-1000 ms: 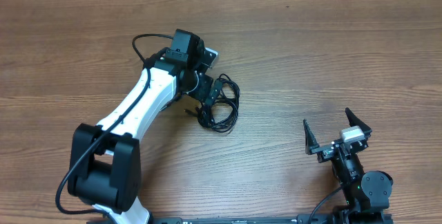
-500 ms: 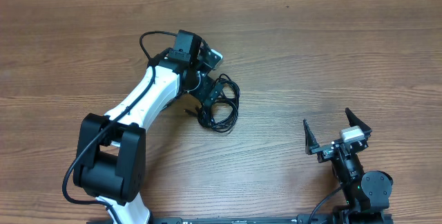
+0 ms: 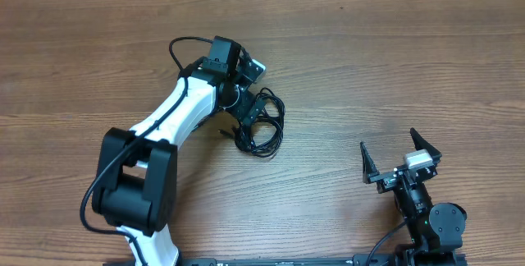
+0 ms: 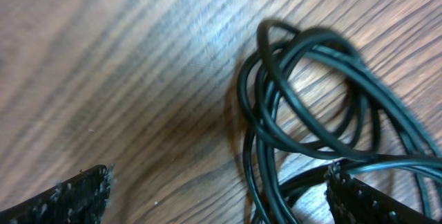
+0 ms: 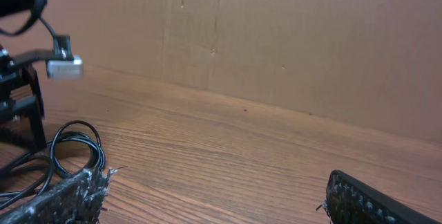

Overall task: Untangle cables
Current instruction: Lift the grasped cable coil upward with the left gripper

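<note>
The left claw hangs wide open low over the cables, straddling the bundle's edge, probably to pinch one loop free. The bundle lies on the counter. The right claw, equally wide, sits well apart from it.

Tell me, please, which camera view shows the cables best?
Left wrist: the cables appear close up, loops distinct. Overhead shows the bundle, but small. Right wrist catches only a loop at its lower left.
</note>
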Tool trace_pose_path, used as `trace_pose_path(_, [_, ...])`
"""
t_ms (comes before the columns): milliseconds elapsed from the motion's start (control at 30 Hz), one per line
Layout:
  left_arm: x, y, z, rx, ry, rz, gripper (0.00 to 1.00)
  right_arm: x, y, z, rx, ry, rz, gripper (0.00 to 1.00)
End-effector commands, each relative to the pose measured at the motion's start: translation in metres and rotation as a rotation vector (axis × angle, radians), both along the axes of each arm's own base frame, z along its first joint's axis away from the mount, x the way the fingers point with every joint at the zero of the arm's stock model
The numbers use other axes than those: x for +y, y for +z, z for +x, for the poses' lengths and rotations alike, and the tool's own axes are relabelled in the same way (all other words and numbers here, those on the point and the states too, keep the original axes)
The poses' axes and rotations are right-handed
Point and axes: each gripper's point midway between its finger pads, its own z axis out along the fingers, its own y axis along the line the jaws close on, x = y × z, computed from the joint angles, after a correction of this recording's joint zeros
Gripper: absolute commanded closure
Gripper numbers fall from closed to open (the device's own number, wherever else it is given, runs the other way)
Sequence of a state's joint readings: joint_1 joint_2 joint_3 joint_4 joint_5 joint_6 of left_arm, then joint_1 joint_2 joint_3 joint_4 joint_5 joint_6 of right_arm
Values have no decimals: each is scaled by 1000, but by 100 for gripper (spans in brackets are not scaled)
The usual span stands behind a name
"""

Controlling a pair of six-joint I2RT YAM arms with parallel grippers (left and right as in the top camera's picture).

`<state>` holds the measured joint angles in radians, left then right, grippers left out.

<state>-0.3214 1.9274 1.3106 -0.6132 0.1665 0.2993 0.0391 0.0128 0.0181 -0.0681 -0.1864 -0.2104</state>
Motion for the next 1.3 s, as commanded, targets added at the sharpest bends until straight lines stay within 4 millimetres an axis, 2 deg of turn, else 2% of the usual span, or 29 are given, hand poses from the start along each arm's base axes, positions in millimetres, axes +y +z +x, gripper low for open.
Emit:
trace_pose_path(0, [-1, -18, 0, 32, -25, 31, 0, -1, -1, 0, -5, -3, 0, 0])
trace_pose_path(233, [-1, -27, -2, 51, -25, 37, 0, -1, -1, 0, -5, -3, 0, 0])
trace_pose_path(333, [-1, -26, 0, 42, -25, 34, 9, -1, -1, 0, -5, -3, 0, 0])
trace_pose_path(367, [-2, -26, 1, 39, -25, 32, 17, -1, -1, 0, -5, -3, 0, 0])
trace_pose_path(400, [-2, -26, 2, 35, -25, 31, 31, -1, -1, 0, -5, -3, 0, 0])
trace_pose_path(567, [-4, -24, 5, 20, -27, 23, 90, -1, -1, 0, -5, -3, 0, 0])
trace_pose_path(600, [-5, -24, 7, 14, -27, 21, 96, -1, -1, 0, -5, -3, 0, 0])
trace_pose_path(733, [-12, -22, 6, 20, -41, -20, 96, -1, -1, 0, -5, -3, 0, 0])
trace_pose_path(900, [-33, -10, 2, 40, -80, -139, 96, -1, -1, 0, -5, -3, 0, 0])
trace_pose_path(1067, [-50, 35, 11, 2, -112, -236, 96, -1, -1, 0, -5, -3, 0, 0])
trace_pose_path(1267, [-54, 101, 19, -82, -123, -263, 96, -1, -1, 0, -5, -3, 0, 0])
